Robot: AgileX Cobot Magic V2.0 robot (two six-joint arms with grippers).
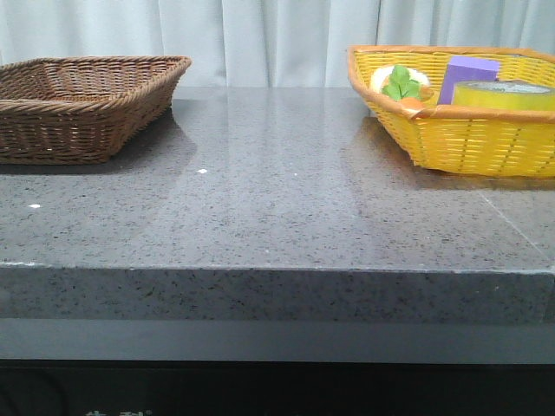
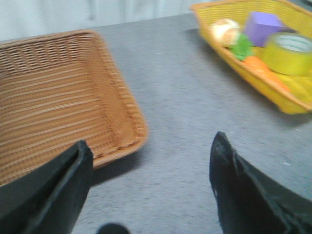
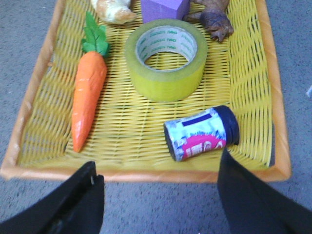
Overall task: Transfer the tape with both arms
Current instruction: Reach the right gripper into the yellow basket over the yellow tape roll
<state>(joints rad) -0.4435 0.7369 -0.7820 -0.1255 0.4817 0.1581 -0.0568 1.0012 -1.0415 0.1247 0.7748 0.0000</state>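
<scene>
The tape (image 3: 165, 58) lay flat in the yellow basket (image 3: 146, 173) at the table's right, core up, a toy carrot (image 3: 88, 100) beside it, a small printed jar (image 3: 201, 134) on its side nearby and the purple block (image 3: 163, 9) just behind. The right gripper (image 3: 158, 195) hovered over the basket's near rim, jaws spread wide, holding nothing. The left gripper (image 2: 148, 183) hung open too, beside the brown wicker basket (image 2: 53, 92) on the grey table (image 1: 277, 208).

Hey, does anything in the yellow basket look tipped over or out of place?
Only the small printed jar with a dark lid: it lies on its side near the rim of the yellow woven basket. The wide yellow tape roll sits flat, hole up, and the orange toy carrot simply lies alongside.
</scene>
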